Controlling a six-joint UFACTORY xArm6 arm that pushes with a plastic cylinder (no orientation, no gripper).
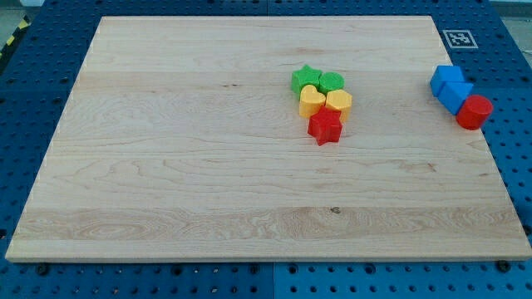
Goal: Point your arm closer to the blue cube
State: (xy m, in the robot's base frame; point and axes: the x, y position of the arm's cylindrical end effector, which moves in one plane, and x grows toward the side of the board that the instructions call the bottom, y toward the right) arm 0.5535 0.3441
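- You are looking at a moment where the approach is not yet showing: my tip is nowhere in the camera view, so by my judgement the whole move toward the blue cube (pixel 445 80) is still left to do.
- The blue cube is sitting near the desk's (pixel 208 166) right edge, toward the view's top, and it is touching a second blue block (pixel 456 95) just below and to its right.
- That second blue block is in turn pressing against a red cylinder (pixel 474 111), which is lying at the desk's right edge, below and right of the blue cube.
- Because the rod is out of sight, you cannot tell how far my tip is from the blue cube, nor from which side it is coming.
- There are no fingers on this arm, so nothing is being clamped or opened.
- Well to the left of the blue cube, a cluster is huddling together: a green star (pixel 304 80), a green block (pixel 332 82), a yellow heart, a yellow hexagon and a red star (pixel 325 127).
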